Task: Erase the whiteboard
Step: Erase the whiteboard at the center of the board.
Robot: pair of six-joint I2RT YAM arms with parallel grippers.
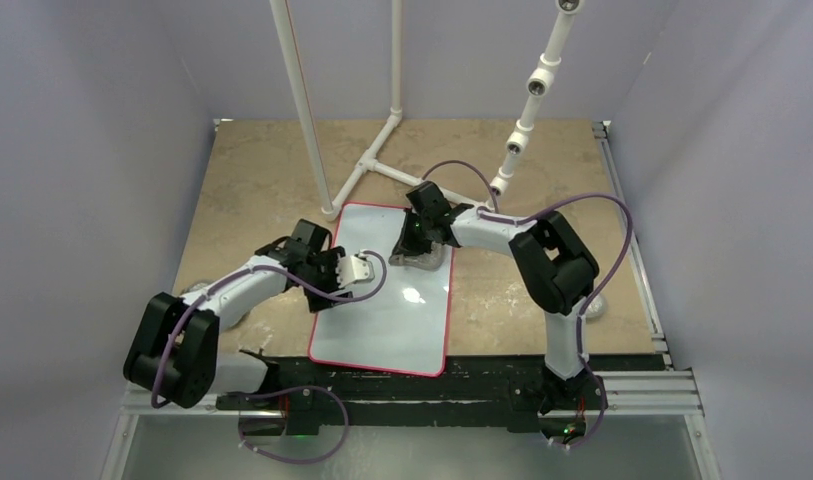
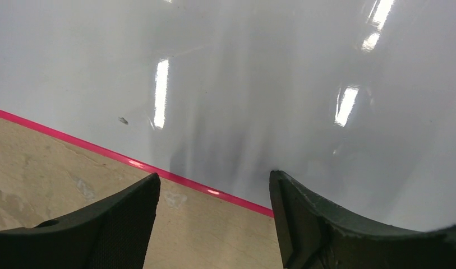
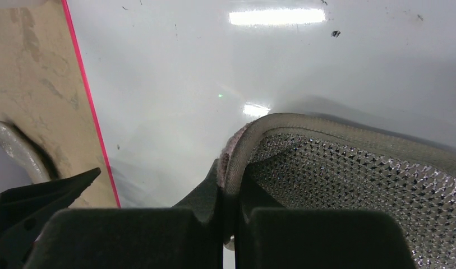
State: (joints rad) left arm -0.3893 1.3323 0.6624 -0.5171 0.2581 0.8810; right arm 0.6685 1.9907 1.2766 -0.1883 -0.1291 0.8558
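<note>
Looking down from above, the whiteboard (image 1: 382, 300) lies flat on the tan table (image 1: 262, 170), midway between the two arms. Its near short edge is close to the black rail (image 1: 432, 385) at the front, and its far left corner is by the foot of the white pipe frame (image 1: 372, 160). From up there the board looks blank and glossy, with only a glare spot on it. The left gripper (image 1: 354, 270) hangs over the board's left edge, while the right gripper (image 1: 420, 245) is down at the far end with a greyish pad (image 1: 422, 260) under it. The wrist cameras fill in what that high view cannot. The left one shows the left gripper (image 2: 214, 188) with its jaws standing well apart and nothing between them. Through the gap you see the board's red border (image 2: 175, 175) running slantwise, table on one side and shiny white on the other, plus a tiny dark speck (image 2: 123, 120) on the white. The right wrist camera shows the right gripper (image 3: 228, 196) pinched tight on the folded edge of the pad (image 3: 354, 179), a wrinkly silver mesh with a tan rim that spreads out over the board. It also picks up a few small dark flecks (image 3: 336, 33) on the surface farther off, and the red border with bare table to the left.
</note>
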